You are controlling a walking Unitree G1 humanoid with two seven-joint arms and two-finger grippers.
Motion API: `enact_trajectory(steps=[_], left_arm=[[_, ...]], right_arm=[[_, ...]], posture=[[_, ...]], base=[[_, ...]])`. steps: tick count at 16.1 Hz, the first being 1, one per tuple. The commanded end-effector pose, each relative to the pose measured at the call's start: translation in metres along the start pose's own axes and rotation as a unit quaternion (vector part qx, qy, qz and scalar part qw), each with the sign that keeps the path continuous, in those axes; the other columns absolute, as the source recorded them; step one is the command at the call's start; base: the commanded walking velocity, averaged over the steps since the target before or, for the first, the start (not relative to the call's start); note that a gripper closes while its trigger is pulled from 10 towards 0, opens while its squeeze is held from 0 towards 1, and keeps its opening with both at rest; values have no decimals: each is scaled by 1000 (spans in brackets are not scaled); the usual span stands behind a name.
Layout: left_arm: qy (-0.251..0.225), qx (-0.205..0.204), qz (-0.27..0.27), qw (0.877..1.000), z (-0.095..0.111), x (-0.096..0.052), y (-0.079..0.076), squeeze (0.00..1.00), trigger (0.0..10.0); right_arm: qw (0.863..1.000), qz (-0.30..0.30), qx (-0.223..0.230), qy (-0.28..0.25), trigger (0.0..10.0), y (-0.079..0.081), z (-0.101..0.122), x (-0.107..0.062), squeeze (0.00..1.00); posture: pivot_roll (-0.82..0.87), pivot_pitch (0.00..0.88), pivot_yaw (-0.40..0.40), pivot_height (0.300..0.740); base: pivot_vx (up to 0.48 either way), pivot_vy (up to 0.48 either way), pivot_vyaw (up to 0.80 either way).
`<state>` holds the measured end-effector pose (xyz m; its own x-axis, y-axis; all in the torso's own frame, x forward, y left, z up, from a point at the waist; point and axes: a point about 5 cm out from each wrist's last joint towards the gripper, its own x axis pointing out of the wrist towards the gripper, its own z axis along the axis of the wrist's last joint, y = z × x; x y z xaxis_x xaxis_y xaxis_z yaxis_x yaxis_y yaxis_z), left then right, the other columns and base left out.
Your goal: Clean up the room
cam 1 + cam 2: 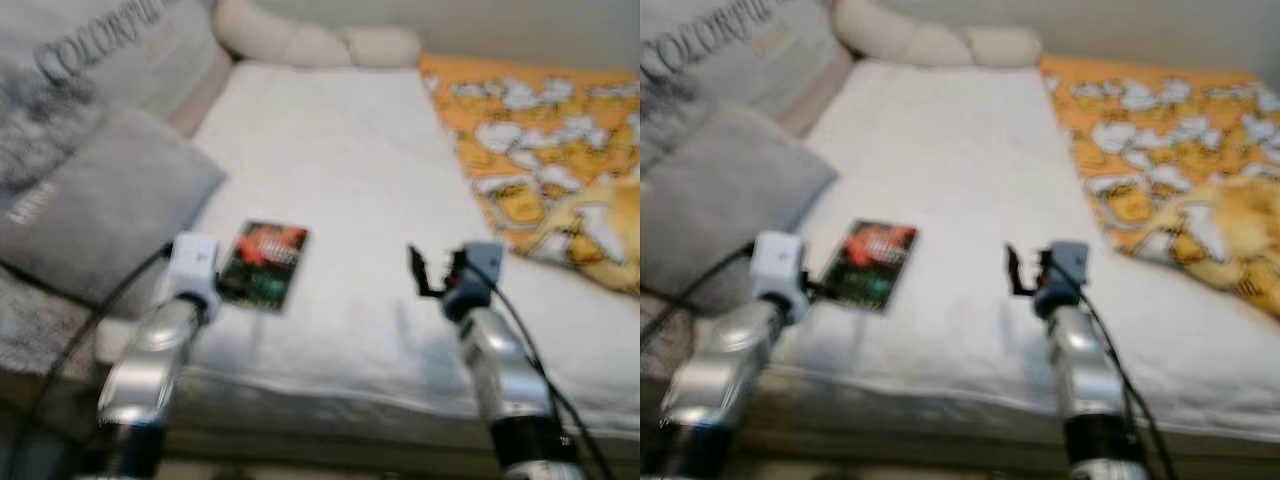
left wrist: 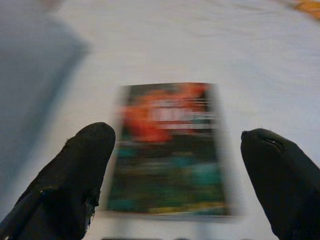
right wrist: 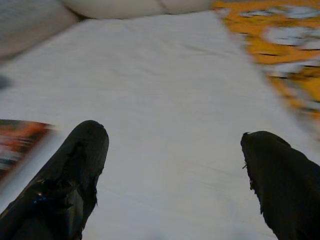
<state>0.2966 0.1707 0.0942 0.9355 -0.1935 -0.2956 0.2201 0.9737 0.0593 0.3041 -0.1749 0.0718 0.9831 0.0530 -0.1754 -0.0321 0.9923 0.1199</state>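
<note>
White bed (image 1: 340, 150) before you: book (image 1: 263, 265) near its front edge, left gripper (image 2: 172, 175) spread wide over it (blurred); right gripper (image 3: 175, 175) likewise apart.

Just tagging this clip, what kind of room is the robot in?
Most likely a bedroom. The robot faces a bed with a white sheet, a grey pillow on its left and an orange blanket on its right. A book lies on the sheet.
</note>
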Motion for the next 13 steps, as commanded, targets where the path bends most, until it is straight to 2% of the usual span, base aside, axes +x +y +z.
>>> enact_trajectory(steps=[1, 5, 9, 11, 13], left_arm=[[-17, 11, 7, 1000, 9, 4, 5, 0, 10000], [-20, 9, 20, 1000, 13, 21, 11, 0, 10000], [-29, 7, 26, 999, 17, 27, 15, 0, 10000], [-33, 29, 22, 999, 19, 29, 15, 0, 10000], [-29, 29, 21, 999, 12, 27, 12, 0, 10000]], right_arm=[[1000, 9, -8, -6, 10000, 7, 5, 5, 1000], [1000, 8, -11, -8, 10000, 14, 12, 22, 1000], [1000, 13, -16, -11, 10000, 19, 11, 24, 1000], [1000, 12, -15, -14, 10000, 19, 13, 27, 1000], [1000, 7, -11, -10, 10000, 17, 10, 27, 1000]], posture=[[-32, 0, -21, 740], [-36, 0, 1, 740], [-60, 0, 23, 740], [-49, 0, 9, 740], [-53, 0, 13, 740]], base=[[0, -480, 0], [0, -480, 0], [0, -480, 0], [0, -480, 0], [0, -480, 0]])
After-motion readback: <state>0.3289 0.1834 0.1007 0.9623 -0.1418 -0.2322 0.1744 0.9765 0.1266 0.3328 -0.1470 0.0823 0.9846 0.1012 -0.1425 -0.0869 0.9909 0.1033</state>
